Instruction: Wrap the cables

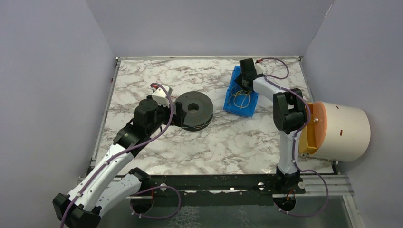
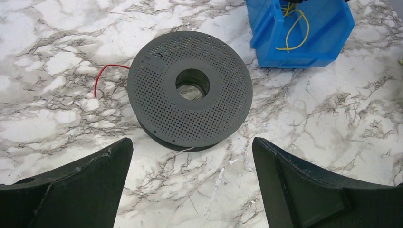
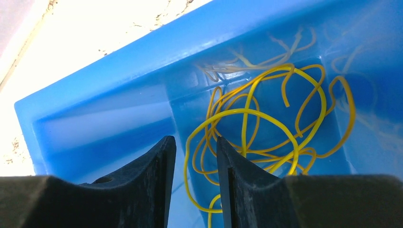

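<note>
1. Surveying from the left: the left tool (image 1: pixel 178 113) stands fully spread and empty, just beside the black spool (image 2: pixel 157 95), which lies flat on the bench (image 2: pixel 332 123). A red strand (image 2: pixel 102 76) trails out at the spool's left side.
2. The spool and the blue bin (image 2: pixel 266 42) stand close together.
3. The cables (image 3: pixel 242 112), a loose yellow tangle with no single long axis, lie on the bin's bottom, directly ahead of the right tool (image 3: pixel 195 142). The right arm is by far the nearer.
4. The right tool is half spread, with a narrow gap. One yellow loop runs along that gap, crosswise to the squeeze. Whether either finger touches it cannot be told.
5. Judgement: the bin walls hem the tool in on every side, and an inner ridge sits close by one finger. The only free way out is upward.
</note>
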`<state>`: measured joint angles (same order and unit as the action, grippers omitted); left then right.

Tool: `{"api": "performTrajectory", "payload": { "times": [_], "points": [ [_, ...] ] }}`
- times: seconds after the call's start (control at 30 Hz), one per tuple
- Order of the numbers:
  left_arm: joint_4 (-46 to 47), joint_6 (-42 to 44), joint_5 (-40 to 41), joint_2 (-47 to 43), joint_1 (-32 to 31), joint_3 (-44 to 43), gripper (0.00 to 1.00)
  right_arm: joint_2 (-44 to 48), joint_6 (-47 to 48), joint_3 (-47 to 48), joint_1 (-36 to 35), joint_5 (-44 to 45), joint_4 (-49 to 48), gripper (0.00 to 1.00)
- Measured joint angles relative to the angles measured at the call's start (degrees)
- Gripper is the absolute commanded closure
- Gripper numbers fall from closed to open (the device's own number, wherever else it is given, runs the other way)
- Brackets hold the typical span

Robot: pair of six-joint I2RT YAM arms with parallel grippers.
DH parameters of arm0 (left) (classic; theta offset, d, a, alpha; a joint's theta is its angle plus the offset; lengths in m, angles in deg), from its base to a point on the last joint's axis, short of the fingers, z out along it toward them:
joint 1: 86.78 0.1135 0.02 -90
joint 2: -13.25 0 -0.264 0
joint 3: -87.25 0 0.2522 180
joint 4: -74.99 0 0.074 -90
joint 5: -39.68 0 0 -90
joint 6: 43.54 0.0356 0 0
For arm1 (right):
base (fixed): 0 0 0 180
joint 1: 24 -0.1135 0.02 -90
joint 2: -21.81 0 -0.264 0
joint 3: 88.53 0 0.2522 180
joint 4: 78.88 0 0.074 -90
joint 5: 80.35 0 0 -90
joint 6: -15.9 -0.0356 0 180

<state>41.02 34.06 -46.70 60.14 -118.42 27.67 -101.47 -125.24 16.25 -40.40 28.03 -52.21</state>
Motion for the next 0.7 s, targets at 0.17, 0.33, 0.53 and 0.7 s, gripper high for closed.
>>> {"api": "performTrajectory", "payload": {
  "times": [0.17,0.33,0.53,0.7],
  "points": [
    [0.02,0.00,0.00,0.11,0.00,0.00,0.01,0.00,-0.04,0.87,0.00,0.07,-0.13,0.60],
    [0.00,0.00,0.00,0.35,0.00,0.00,0.01,-0.11,-0.04,2.14,0.00,0.48,-0.44,0.63],
    [0.00,0.02,0.00,0.70,0.02,0.00,0.01,-1.44,-0.28,2.73,0.02,0.90,-0.83,0.63],
    [0.00,0.00,0.00,0.94,0.00,0.00,0.01,-2.84,-0.63,2.73,0.02,1.16,-0.81,0.64]
  ]
}}
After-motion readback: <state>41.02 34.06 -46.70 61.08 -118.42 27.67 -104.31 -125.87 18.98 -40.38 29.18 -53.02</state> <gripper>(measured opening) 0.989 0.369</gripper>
